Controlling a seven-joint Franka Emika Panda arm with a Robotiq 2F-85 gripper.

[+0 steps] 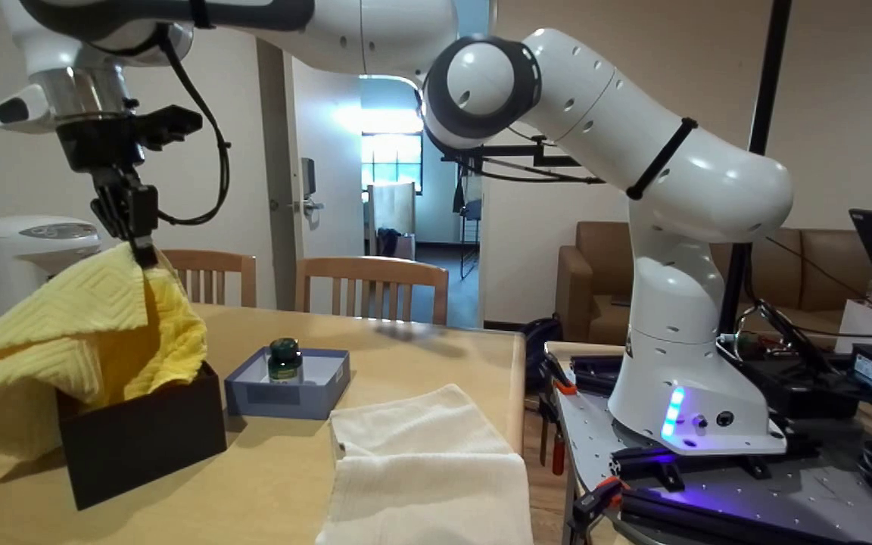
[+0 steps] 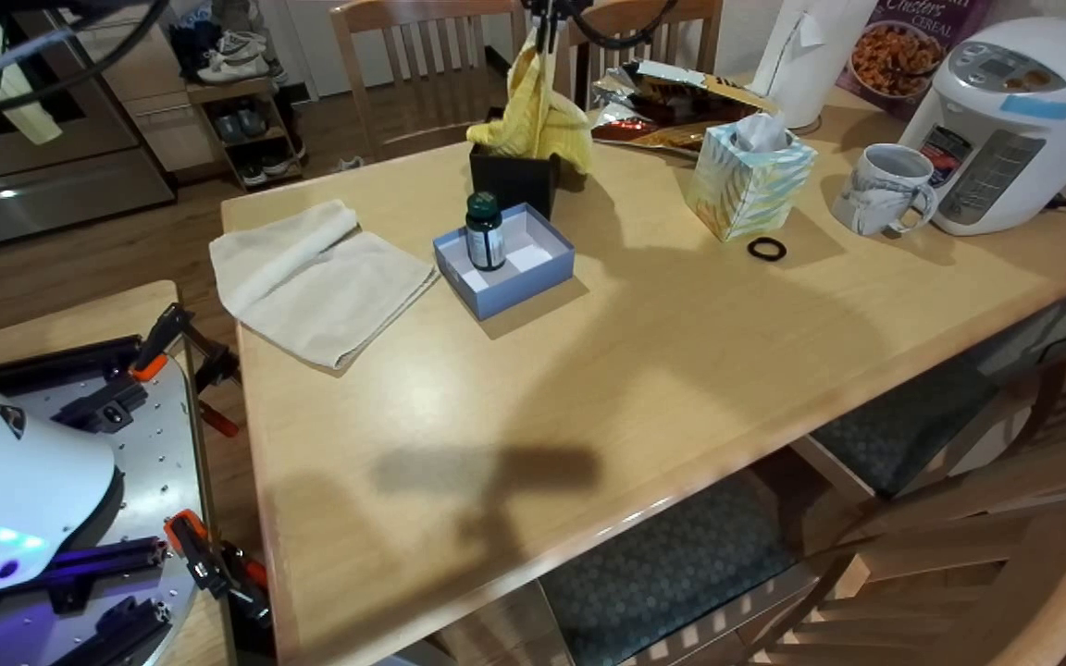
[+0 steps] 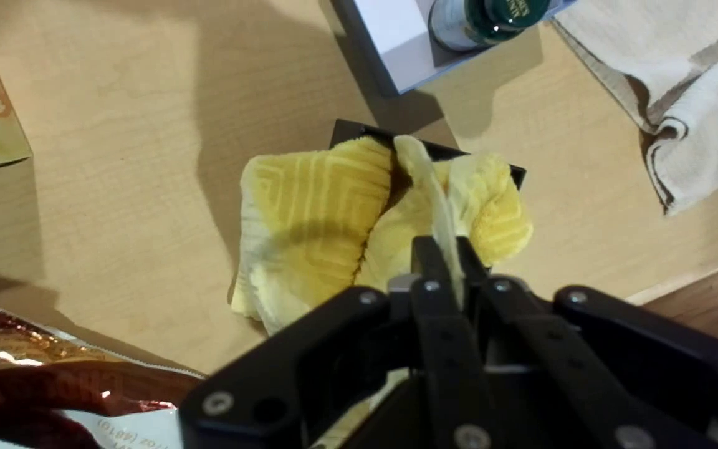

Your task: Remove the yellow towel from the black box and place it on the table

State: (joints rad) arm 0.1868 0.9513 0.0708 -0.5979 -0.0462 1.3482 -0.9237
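The yellow towel [image 1: 50, 303] is bunched up and rises out of the black box [image 1: 144, 443]. Part of it hangs over the box's side in both exterior views, the towel [image 2: 533, 111] standing peaked above the box [image 2: 507, 180]. My gripper [image 1: 144, 256] is above the box and shut on an upper fold of the towel. In the wrist view a thin fold of the towel [image 3: 315, 206] runs between the fingertips [image 3: 447, 255]. The lower part of the towel is hidden inside the box, whose dark rim [image 3: 349, 130] shows. The box stands on the wooden table [image 2: 681, 370].
A blue open box [image 2: 528, 287] with a dark green bottle [image 2: 485, 236] stands close to the black box. A beige cloth [image 2: 329, 287] lies near the table edge. A tissue box [image 2: 746, 185], a mug [image 2: 883, 190], a black ring [image 2: 766, 248] and snack bags [image 2: 644, 120] are also there.
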